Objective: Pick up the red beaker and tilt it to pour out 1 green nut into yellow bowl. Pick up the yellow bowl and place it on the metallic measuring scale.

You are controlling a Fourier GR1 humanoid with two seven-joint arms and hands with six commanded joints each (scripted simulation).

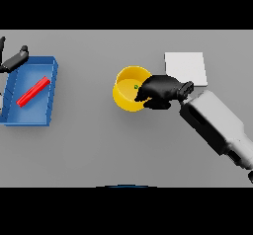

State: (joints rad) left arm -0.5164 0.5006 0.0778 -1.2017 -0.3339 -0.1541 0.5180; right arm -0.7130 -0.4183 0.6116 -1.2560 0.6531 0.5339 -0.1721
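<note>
Centre frame, the right hand [159,92] curls its fingers over the rim of the round yellow bowl [126,94], green nut [136,86] already inside; the flat pale metallic scale [186,66], upper right, awaits it.

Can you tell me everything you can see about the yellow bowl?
The yellow bowl is round, plain bright yellow, with a smooth wall and an open top. It stands upright on the grey table, near the middle, left of the pale metallic measuring scale and not on it. Inside, near its middle, lies one small green nut. The robot's right hand is at the bowl's right rim, its dark fingers curled over the edge. Nothing else touches the bowl.
</note>
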